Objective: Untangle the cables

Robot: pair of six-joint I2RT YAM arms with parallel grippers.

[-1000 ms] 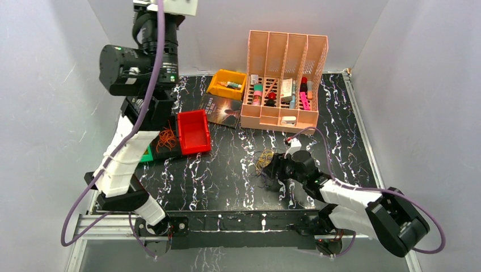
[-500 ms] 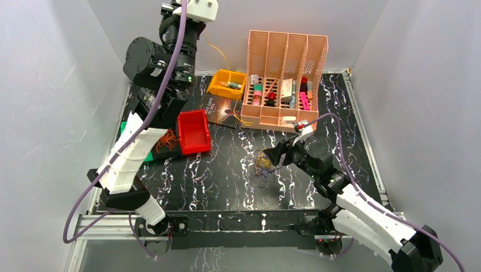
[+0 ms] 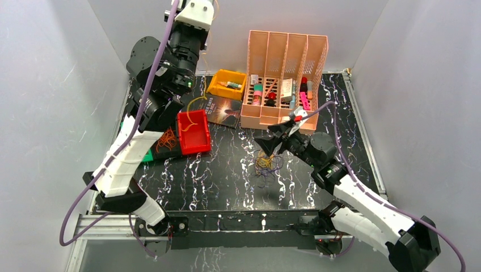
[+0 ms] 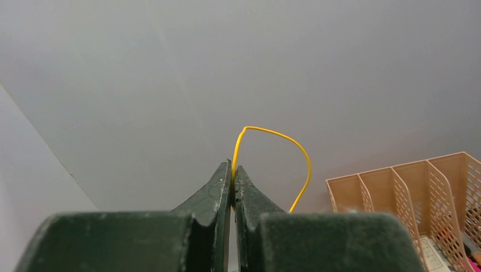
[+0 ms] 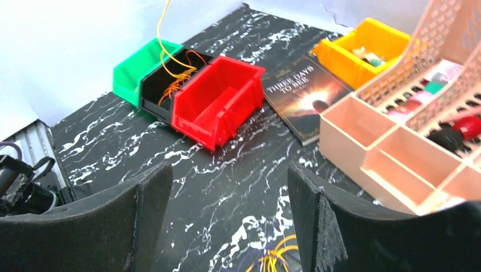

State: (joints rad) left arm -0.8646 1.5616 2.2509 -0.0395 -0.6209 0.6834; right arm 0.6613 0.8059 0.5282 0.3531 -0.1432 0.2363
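Untangling in progress, seen from above and from both wrists. The left claw (image 4: 233,170) is raised high near the back wall, its jaws closed on a single yellow wire (image 4: 283,139). This wire arcs out of the pinch and hangs down. In the right wrist view its lower part is seen over the black bin (image 5: 153,93), where the orange wires (image 5: 178,85) lie. The black bin is set between the green bin (image 5: 136,68) and the red bin (image 5: 218,105).

The right claw (image 5: 227,175) is held spread wide and empty, high above the tangle (image 3: 266,164) of yellow and dark purple wires that rests mid-table (image 3: 227,181).

The step in hand is judged to be the carrying-off of one freed strand while the rest is left lying. Whether the strand is wholly clear of the tangle cannot be told.

For the next move, the yellow wire would need to be lowered to its resting place and let go. The right claw would then be brought down on one loop only, since several fine strands are easily caught together.
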